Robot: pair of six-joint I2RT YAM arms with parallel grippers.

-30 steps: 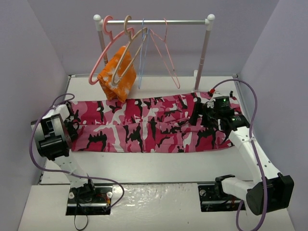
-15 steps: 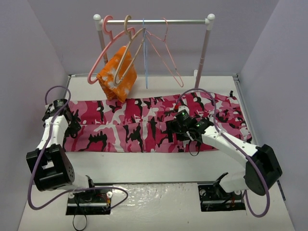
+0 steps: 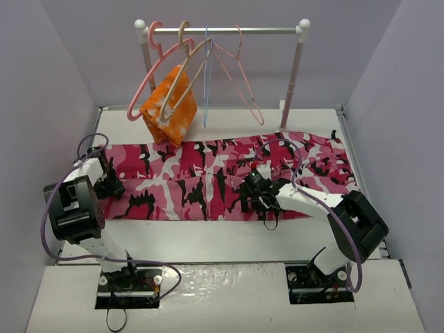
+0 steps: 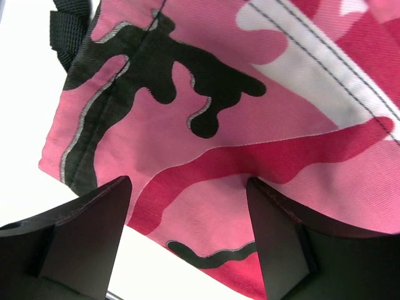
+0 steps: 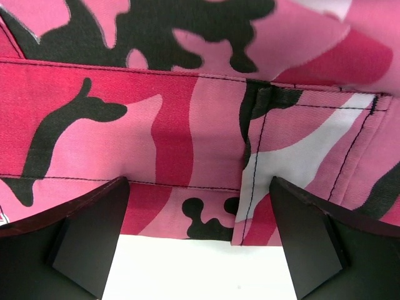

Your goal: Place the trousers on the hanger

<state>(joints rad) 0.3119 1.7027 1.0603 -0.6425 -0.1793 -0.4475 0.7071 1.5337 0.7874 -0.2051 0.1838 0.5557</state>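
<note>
Looks down on a white table (image 3: 222, 239), with a clothes rack (image 3: 263, 31) standing at the upper middle of the frame. Shows the trousers (image 3: 208, 180) across the centre, spread flat and full length from left to right, probably so that both arms can reach the near edge together. Not yet on the hanger (image 3: 199, 57), found on the rack at upper left of centre with an orange cloth (image 3: 166, 104) against it.

At the left of the frame, finds the left gripper (image 4: 187, 187) open and low over the leg end near the hem corner, with pink fabric between the jaws and nothing held. At lower centre, finds the right gripper (image 5: 200, 187) open wide too, straddling the near edge beside a stitched seam, again with nothing held. Seems a preparation to pinch that edge at two places, for lifting the cloth level.
</note>
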